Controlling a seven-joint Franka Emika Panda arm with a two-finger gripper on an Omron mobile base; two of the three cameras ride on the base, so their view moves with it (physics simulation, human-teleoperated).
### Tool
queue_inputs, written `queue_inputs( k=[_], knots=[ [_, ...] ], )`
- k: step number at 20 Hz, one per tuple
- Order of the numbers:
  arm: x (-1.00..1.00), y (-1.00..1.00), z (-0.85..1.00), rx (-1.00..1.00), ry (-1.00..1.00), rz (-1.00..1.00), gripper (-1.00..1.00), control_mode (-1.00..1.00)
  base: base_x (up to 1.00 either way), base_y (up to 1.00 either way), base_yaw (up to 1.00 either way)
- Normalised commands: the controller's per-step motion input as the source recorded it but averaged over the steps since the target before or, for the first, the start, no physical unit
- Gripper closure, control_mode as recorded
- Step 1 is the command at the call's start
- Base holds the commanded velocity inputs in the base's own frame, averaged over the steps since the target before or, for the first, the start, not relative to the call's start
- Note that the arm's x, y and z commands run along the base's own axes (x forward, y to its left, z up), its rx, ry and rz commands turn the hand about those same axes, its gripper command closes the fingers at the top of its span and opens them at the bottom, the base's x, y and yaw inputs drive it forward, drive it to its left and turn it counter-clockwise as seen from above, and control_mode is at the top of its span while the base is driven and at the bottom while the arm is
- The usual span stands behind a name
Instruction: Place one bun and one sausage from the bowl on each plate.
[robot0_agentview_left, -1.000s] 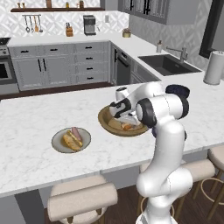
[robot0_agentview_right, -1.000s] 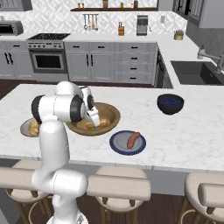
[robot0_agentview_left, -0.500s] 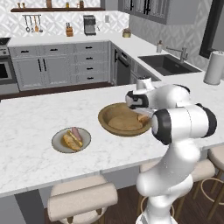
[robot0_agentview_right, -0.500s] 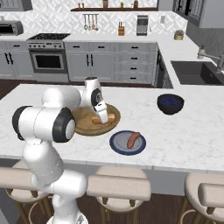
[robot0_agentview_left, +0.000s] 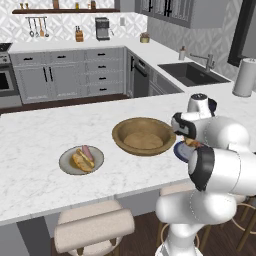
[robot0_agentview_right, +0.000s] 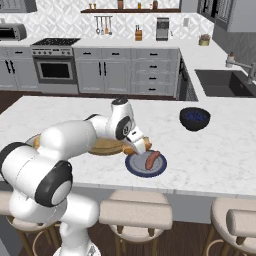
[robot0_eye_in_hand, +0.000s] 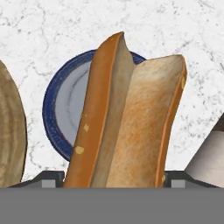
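**Over the blue plate, a bun in the jaws**

Above the near edge of the white marble counter (robot0_agentview_right: 220, 150), the two-finger gripper (robot0_agentview_right: 138, 148) is clamped on a split golden-brown hot-dog bun (robot0_eye_in_hand: 127, 118), its jaws wide around the bread. The bun hangs directly over the dark blue-grey round plate (robot0_agentview_right: 136, 165), where a reddish-brown sausage (robot0_agentview_right: 151, 159) already lies.

By my judgement the bun is light and soft: it will compress under a hard squeeze and the hinge could tear, so a gentle hold across the middle of its length suits it. It isn't slippery.

Just beside the plate, toward the counter's middle, sits the wide tan-brown wooden bowl (robot0_agentview_left: 143, 135), which looks empty. Farther along the near edge, the pale beige plate (robot0_agentview_left: 67, 164) carries a bun and a sausage. A small dark blue bowl (robot0_agentview_right: 194, 118) stands well apart toward the sink side.

The counter is flat and hard. Grey cabinets, a stove and stools surround it.
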Motion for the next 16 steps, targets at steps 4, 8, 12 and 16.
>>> queue_inputs(
  k=[4, 8, 12, 16],
  knots=[
    [0.02, -0.02, -0.19, -0.11, 0.05, 0.08, 1.0, -1.0, 0.0, 0.0, 0.0],
    [0.14, 0.0, -0.28, -0.07, 0.0, 0.03, 1.0, -1.0, 0.0, 0.0, 0.0],
    [0.31, 0.0, -0.36, -0.03, 0.0, 0.03, -1.0, -1.0, 0.0, 0.0, 0.0],
    [0.11, -0.05, -0.11, -0.01, 0.0, 0.01, -1.0, -1.0, 0.0, 0.0, 0.0]
  ],
)
